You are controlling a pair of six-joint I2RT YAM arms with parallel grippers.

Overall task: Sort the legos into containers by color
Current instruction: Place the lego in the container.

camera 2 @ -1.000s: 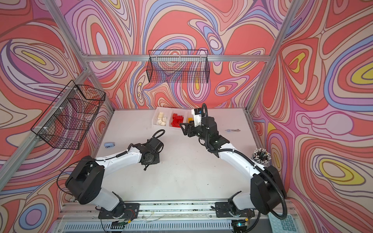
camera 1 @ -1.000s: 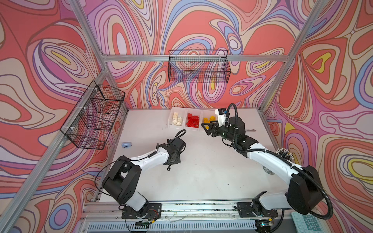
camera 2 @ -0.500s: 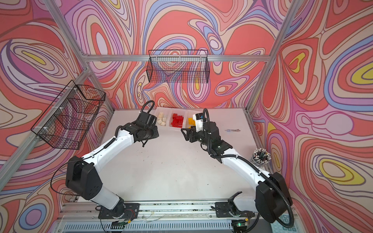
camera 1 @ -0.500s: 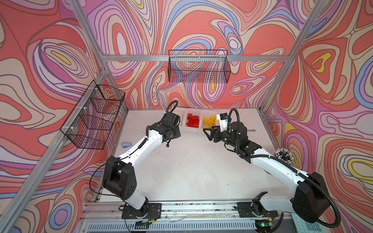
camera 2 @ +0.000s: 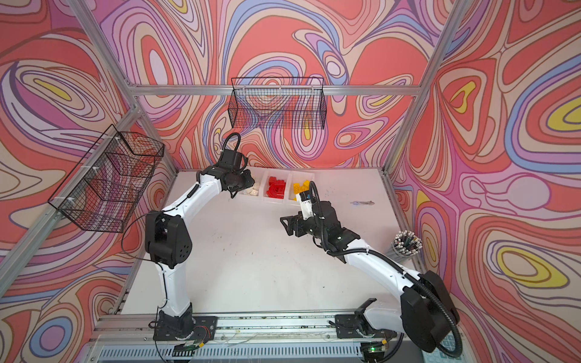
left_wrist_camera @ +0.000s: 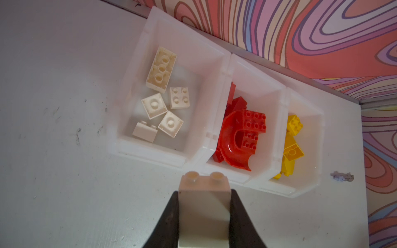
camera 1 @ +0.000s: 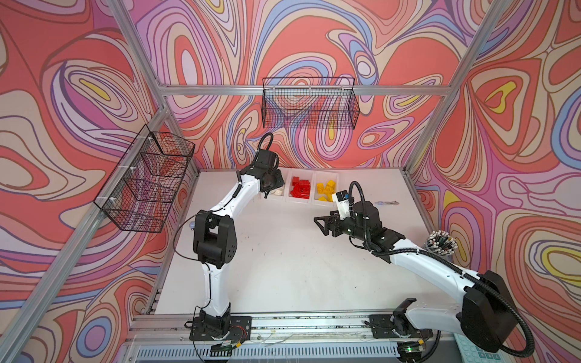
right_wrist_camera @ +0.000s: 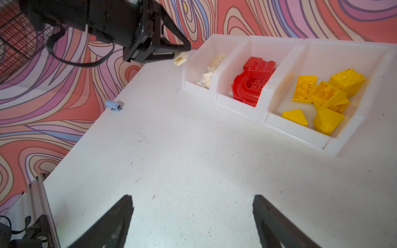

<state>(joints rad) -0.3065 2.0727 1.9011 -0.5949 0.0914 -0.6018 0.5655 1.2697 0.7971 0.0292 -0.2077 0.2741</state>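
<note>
Closest in, my right gripper [right_wrist_camera: 192, 197] hangs empty over the bare table [right_wrist_camera: 182, 150], jaws spread wide. A second ago it was up against the yellow bin [right_wrist_camera: 296, 132] with a narrower gap. Now it has backed off toward mid-table, so I judge its piece is delivered among the yellow bricks [right_wrist_camera: 322, 94].

Farther out, my left gripper [left_wrist_camera: 205, 192] is pinching a white brick [left_wrist_camera: 204, 206] by two opposite sides, studs pointing away from me. A second ago this arm was folded low at mid-table; now it is stretched toward the back row. In the right wrist view the brick hangs above the table just beside the outer wall of the white bin [right_wrist_camera: 195, 87]. I cannot tell whether it is over the opening yet.

Beyond it, the white bin holds five white bricks [left_wrist_camera: 154, 106], and the red bin [left_wrist_camera: 225, 171] holds the red arch [left_wrist_camera: 231, 150] and other reds. I see no loose brick on the table, only the blue stapler [right_wrist_camera: 115, 105] near its edge. So I judge this is the last piece: a little more reach, then release.
</note>
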